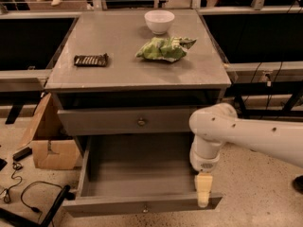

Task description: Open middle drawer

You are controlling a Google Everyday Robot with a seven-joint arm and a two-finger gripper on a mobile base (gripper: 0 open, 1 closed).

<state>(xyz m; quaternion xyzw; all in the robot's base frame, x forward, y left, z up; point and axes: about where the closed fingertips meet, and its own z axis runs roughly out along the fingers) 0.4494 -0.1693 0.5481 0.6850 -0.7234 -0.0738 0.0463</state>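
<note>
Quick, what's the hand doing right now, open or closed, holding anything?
Hand: cannot be told whether it is open or closed; it hangs at the front right corner of the pulled-out drawer.

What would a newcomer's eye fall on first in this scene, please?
The middle drawer stands pulled far out and looks empty, below the closed upper drawer. The robot's white arm reaches in from the right, its gripper hanging over the drawer's right front corner. On the cabinet top lie a white bowl at the back, a crumpled green bag and a dark snack bar at the left.
</note>
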